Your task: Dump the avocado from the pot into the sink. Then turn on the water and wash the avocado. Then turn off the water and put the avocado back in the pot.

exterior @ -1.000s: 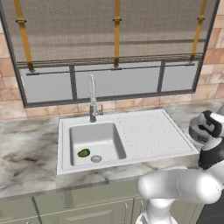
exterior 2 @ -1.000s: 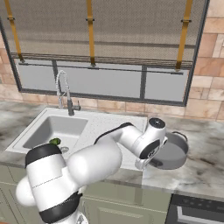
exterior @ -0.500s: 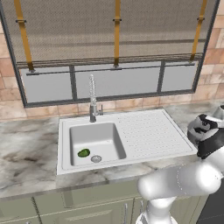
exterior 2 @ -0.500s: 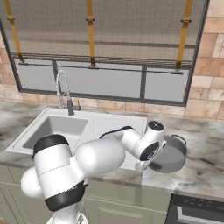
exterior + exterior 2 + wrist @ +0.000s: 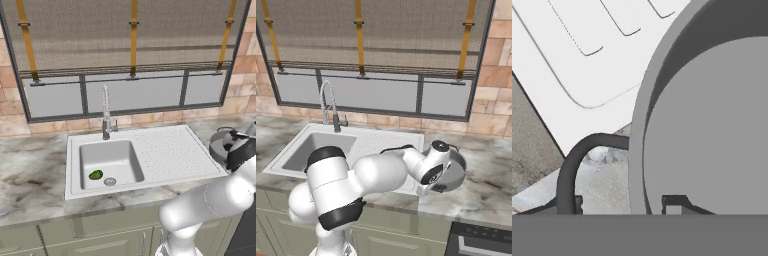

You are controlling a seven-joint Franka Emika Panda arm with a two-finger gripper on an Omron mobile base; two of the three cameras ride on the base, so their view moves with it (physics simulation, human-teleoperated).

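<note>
We found the avocado [image 5: 95, 175] lying in the sink [image 5: 75, 145] by the drain; the pot [image 5: 452, 170] was empty and tipped up on the counter; the gripper's [image 5: 627, 204] fingers straddled its rim, one caught under its handle; washing and return remained.

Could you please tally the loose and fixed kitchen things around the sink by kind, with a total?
Avocado, dark green, lying in the basin by the drain: 1
Pot, grey metal, on the counter to the right of the drainboard: 1
Sink, light grey with a ridged drainboard: 1
Faucet, metal, behind the basin: 1
Total: 4
</note>
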